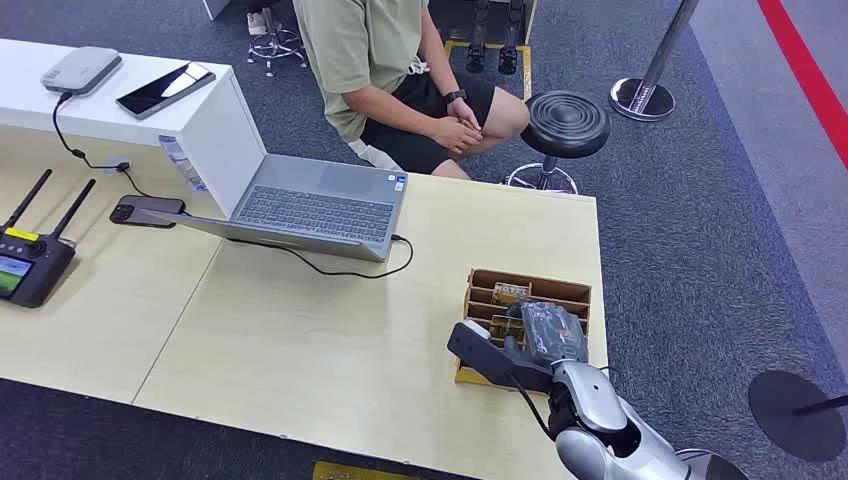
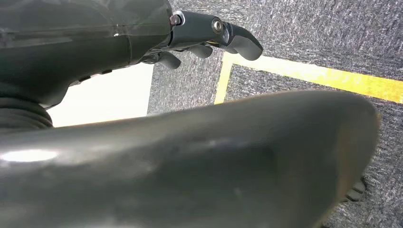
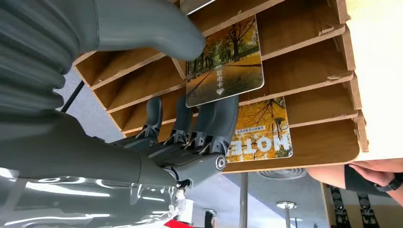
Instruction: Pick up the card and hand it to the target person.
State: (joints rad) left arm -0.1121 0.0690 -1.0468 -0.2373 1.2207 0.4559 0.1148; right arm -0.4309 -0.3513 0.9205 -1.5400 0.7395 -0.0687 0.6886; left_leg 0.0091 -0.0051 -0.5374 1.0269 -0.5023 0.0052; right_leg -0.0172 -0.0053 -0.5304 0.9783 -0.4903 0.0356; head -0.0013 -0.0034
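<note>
card: thin glossy key card [image 3: 224,71] with autumn-tree print, centre of right wrist frame, part way out of a slot
handling: judged light, stiff, slick-faced; likely to slip if pinched on the faces alone, so best taken by the free lower edge, thumb on one face, fingers behind
right hand: [image 3: 190,118] grasping the card, thick grey thumb [image 3: 157,33] pressed on its upper corner, dark fingers [image 3: 223,118] behind its lower edge; lower right of head frame [image 1: 540,335], over the rack
rack: wooden slotted holder [image 1: 575,292], thin plywood dividers, raw chipped edges
second card: "HOTEL" print [image 3: 261,128], resting in the next slot
left hand: [image 2: 209,33] upper middle of left wrist frame, fingers extended, nothing held
person: seated at upper centre [image 1: 400,70], hands clasped on knee
table: pale wood-grain top [image 1: 300,350], matte
</note>
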